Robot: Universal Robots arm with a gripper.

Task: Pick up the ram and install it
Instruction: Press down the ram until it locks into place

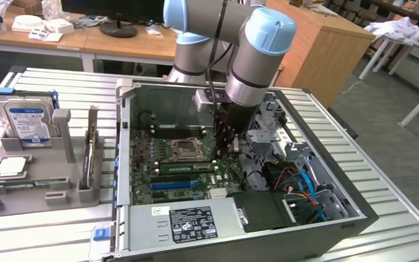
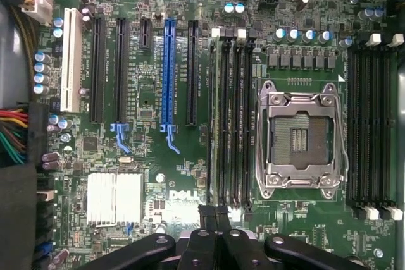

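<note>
Wrist view: your claw [image 2: 216, 214], shut and empty, likely for pushing, hangs over one end of the ram [image 2: 216, 118] seated on the motherboard.

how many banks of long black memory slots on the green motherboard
2: one bank and another, on opposite sides of the square silver cpu socket; more may be hidden

White "DELL" printed on green motherboard [image 2: 144, 102], just beside silver heatsink [image 2: 114, 197]. Black label [image 1: 192, 222] on power supply: white print and marks too small to read. Blue label [image 1: 28, 121] on hard drive: text unreadable.
</note>
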